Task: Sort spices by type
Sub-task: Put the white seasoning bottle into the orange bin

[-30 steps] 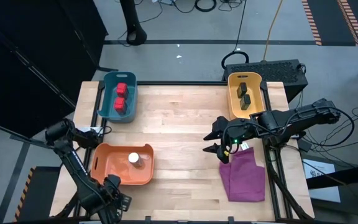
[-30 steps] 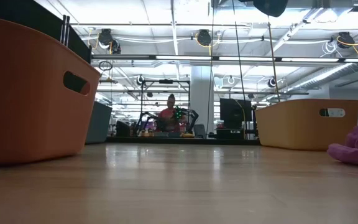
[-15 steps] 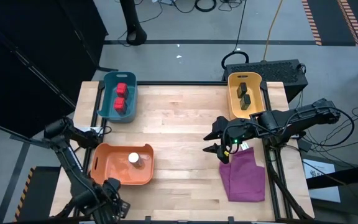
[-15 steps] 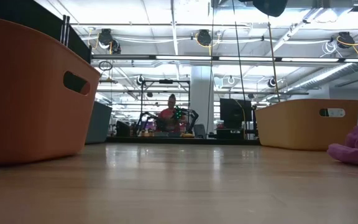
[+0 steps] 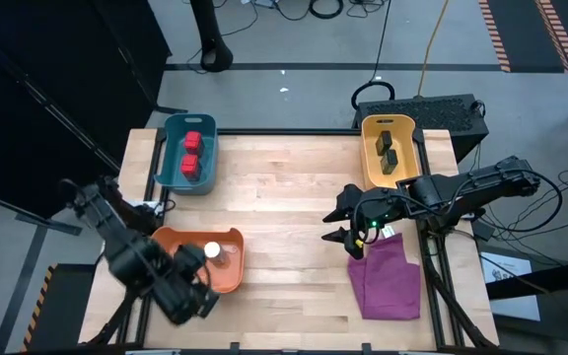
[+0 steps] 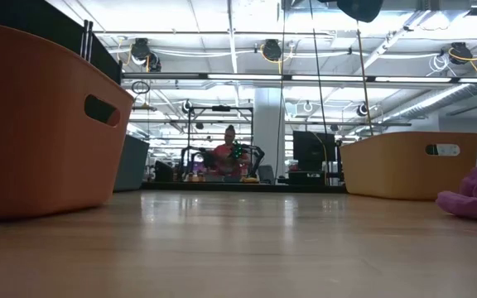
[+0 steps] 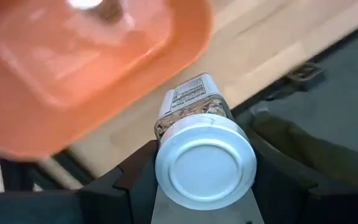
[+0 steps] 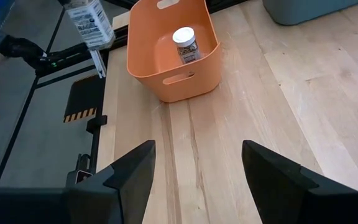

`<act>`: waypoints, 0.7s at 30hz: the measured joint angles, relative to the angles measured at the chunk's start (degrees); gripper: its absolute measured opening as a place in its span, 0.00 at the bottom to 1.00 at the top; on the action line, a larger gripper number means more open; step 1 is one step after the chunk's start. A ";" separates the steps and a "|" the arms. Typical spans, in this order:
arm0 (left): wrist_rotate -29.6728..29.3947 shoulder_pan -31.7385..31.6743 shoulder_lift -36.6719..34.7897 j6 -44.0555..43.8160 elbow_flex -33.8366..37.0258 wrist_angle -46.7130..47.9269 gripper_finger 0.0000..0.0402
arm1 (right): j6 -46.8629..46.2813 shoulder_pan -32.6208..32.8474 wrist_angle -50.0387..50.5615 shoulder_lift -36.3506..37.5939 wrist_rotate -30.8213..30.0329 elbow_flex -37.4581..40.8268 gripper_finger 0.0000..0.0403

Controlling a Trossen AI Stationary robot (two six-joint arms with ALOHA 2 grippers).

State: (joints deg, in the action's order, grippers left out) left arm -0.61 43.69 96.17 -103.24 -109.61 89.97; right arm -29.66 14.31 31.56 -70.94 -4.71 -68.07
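Jar point(image 7: 199, 134) with the white round lid sits clenched between your left gripper point(image 7: 205, 186)'s fingers, held by its clear body just under the lid, above the near corner of the orange bin point(image 5: 162, 249). Expect it to be light, rigid and smooth-sided, probably glass or hard plastic, so it could slip or crack if dropped from height; keep your hold on the body rather than the lid, and lower it close before letting go. Its twin jar point(image 8: 186, 43) already stands upright inside that bin. Both red boxes point(image 5: 191, 150) lie in the teal bin point(image 5: 171, 129), both grey boxes point(image 5: 387, 150) in the yellow bin point(image 5: 371, 128). Your right gripper point(image 5: 345, 226) waits released, beside the purple cloth point(image 5: 387, 277).
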 joint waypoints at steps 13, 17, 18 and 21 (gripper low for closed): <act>-0.98 -11.87 -3.35 19.56 0.57 -0.02 0.52 | -0.07 -0.02 -0.04 0.00 -0.02 0.02 0.55; -0.42 -13.12 -4.01 22.76 2.59 -0.06 0.52 | 0.25 -0.02 -0.03 0.00 -0.02 0.02 0.55; 0.08 -13.45 -4.57 22.80 3.94 -0.06 0.52 | 0.30 -0.01 -0.03 0.00 -0.02 0.02 0.55; 1.87 -14.15 -6.81 22.35 9.07 0.00 0.52 | 0.33 0.00 -0.03 0.00 -0.02 0.02 0.55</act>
State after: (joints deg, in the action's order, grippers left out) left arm 1.26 29.55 89.36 -80.89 -100.54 89.97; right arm -29.33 14.31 31.53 -70.94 -4.73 -68.05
